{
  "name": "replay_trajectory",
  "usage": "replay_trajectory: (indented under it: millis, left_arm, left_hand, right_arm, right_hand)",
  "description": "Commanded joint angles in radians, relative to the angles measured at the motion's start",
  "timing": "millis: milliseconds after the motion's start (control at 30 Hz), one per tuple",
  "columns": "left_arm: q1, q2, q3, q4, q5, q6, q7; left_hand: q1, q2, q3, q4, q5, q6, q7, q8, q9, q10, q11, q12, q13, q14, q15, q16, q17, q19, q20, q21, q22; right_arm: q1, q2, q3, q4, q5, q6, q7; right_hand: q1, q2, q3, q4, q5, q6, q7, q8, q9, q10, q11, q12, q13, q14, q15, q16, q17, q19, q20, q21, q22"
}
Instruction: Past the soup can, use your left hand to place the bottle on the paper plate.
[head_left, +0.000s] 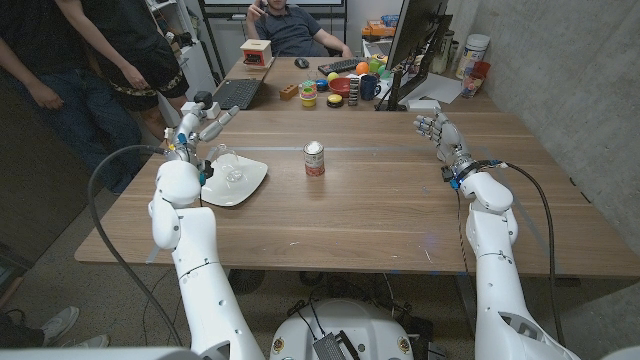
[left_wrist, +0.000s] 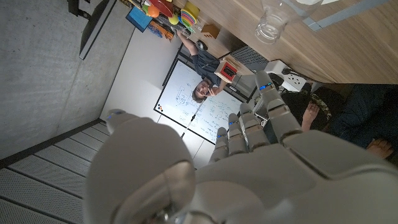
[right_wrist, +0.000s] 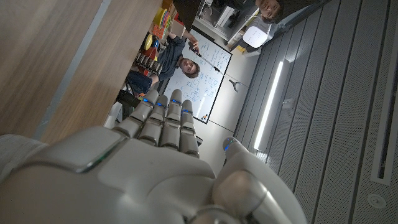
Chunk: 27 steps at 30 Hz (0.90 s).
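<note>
Head view first: the bottle (head_left: 226, 166) is clear, see-through plastic, lying on the paper plate (head_left: 250, 186) on the left side of the table. It looks empty, so I'd judge it light, a little springy under pressure and slick on the surface — likely to roll or squirt out of a loose grasp. The best hold, if it needs another one, is around the middle of the body, fingers wrapped rather than pinched. The left hand (head_left: 197, 124) is up just beyond the plate's far-left edge, fingers spread and holding nothing — it sits near the bottle but apart from it. The soup can (head_left: 314, 159) stands upright to the right of the plate, well apart from the hand. Over on the right, the right hand (head_left: 438, 131) is raised, fingers extended, empty.

Left wrist view now: the left hand's back (left_wrist: 261, 155) is in close with its fingers (left_wrist: 249, 127) reaching out straight, nothing in them. The bottle (left_wrist: 272, 22) shows clear against the table (left_wrist: 348, 53), off beyond the fingertips — no contact.

Right wrist view: the right hand (right_wrist: 155, 162) has fingers (right_wrist: 168, 121) held together and straight, gripping nothing, beside the wooden table (right_wrist: 43, 56).

By my reading the placing looks done.
</note>
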Motion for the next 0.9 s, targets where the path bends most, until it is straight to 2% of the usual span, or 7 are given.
replay_trajectory:
  millis: [33, 200, 333, 433, 767, 833, 900]
  left_arm:
    - [0.0, -0.005, -0.004, -0.015, -0.027, -0.034, -0.028]
    - [-0.006, -0.013, -0.009, -0.021, -0.042, -0.03, -0.042]
    - [-0.018, -0.016, -0.019, -0.033, -0.073, -0.004, -0.107]
    - [-0.011, -0.018, -0.014, -0.033, -0.061, -0.028, -0.071]
    - [-0.009, -0.03, -0.01, -0.059, -0.078, -0.032, -0.101]
    - [-0.004, -0.028, -0.002, -0.063, -0.062, -0.041, -0.092]
    - [-0.006, -0.029, -0.004, -0.068, -0.076, -0.04, -0.107]
  left_hand:
    - [-0.027, 0.005, -0.002, 0.006, 0.006, -0.041, -0.02, -0.007, -0.002, -0.018, 0.004, 0.003, 0.002, -0.016, 0.003, 0.006, 0.001, -0.01, 0.0, -0.013, 0.004]
    - [-0.034, 0.006, -0.002, 0.005, 0.007, -0.065, -0.022, -0.009, -0.002, -0.025, 0.005, 0.003, 0.002, -0.017, 0.003, 0.008, 0.001, -0.011, 0.0, -0.016, 0.004]
    - [-0.041, 0.004, -0.004, 0.005, 0.007, -0.059, -0.021, -0.003, -0.002, -0.033, 0.006, 0.002, 0.002, -0.022, 0.007, 0.008, 0.001, -0.016, 0.0, -0.021, 0.004]
    - [-0.049, 0.003, -0.005, 0.005, 0.007, -0.055, -0.022, 0.002, -0.002, -0.045, 0.009, 0.0, 0.002, -0.032, 0.013, 0.005, 0.001, -0.025, 0.001, -0.027, 0.004]
    - [-0.076, 0.002, -0.007, 0.006, 0.007, -0.086, -0.04, -0.001, -0.002, -0.068, 0.012, 0.001, 0.002, -0.057, 0.023, 0.003, 0.001, -0.052, 0.001, -0.046, 0.005]
    - [-0.085, 0.001, -0.008, 0.006, 0.007, -0.095, -0.031, -0.002, -0.002, -0.076, 0.013, 0.001, 0.002, -0.066, 0.026, 0.003, 0.001, -0.062, 0.002, -0.052, 0.006]
    - [-0.097, 0.002, -0.007, 0.006, 0.007, -0.102, 0.003, 0.001, -0.002, -0.08, 0.011, 0.004, 0.001, -0.075, 0.027, 0.003, 0.001, -0.074, 0.001, -0.06, 0.006]
  right_arm:
    - [0.008, -0.003, 0.002, 0.01, -0.002, 0.001, -0.002]
    - [0.011, -0.004, 0.003, 0.016, 0.0, 0.005, -0.001]
    - [0.015, -0.005, 0.004, 0.023, 0.004, 0.007, 0.003]
    - [0.019, -0.006, 0.005, 0.03, 0.007, 0.013, 0.004]
    - [0.022, -0.009, 0.008, 0.031, 0.008, 0.016, 0.006]
    - [0.023, -0.009, 0.01, 0.033, 0.012, 0.019, 0.007]
    - [0.023, -0.01, 0.012, 0.035, 0.014, 0.018, 0.007]
  right_hand:
    - [-0.013, 0.006, -0.002, -0.001, 0.008, 0.008, -0.001, 0.003, 0.005, 0.011, 0.002, -0.002, 0.002, 0.007, -0.001, 0.002, 0.0, 0.013, -0.027, -0.003, 0.005]
    - [-0.012, 0.007, -0.003, -0.001, 0.008, 0.009, 0.0, 0.003, 0.005, 0.012, 0.003, -0.002, 0.002, 0.008, 0.0, 0.002, 0.0, 0.014, -0.027, -0.005, 0.005]
    - [-0.012, 0.007, -0.003, -0.001, 0.008, 0.01, 0.0, 0.003, 0.005, 0.012, 0.002, -0.002, 0.002, 0.008, -0.001, 0.002, 0.0, 0.014, -0.027, -0.006, 0.005]
    - [-0.012, 0.007, -0.003, -0.001, 0.008, 0.012, 0.001, 0.004, 0.005, 0.013, 0.002, -0.002, 0.002, 0.008, -0.001, 0.002, 0.0, 0.015, -0.027, -0.006, 0.005]
    - [-0.012, 0.008, -0.005, -0.001, 0.009, 0.013, 0.001, 0.004, 0.005, 0.016, 0.002, -0.001, 0.002, 0.01, -0.003, 0.002, 0.0, 0.016, -0.027, -0.01, 0.005]
    - [-0.012, 0.008, -0.005, -0.001, 0.009, 0.013, 0.001, 0.004, 0.005, 0.015, 0.001, -0.002, 0.002, 0.01, -0.002, 0.002, 0.0, 0.016, -0.027, -0.01, 0.005]
    - [-0.012, 0.008, -0.005, -0.001, 0.009, 0.013, 0.001, 0.004, 0.005, 0.014, 0.001, -0.002, 0.002, 0.01, -0.002, 0.002, 0.0, 0.016, -0.027, -0.011, 0.005]
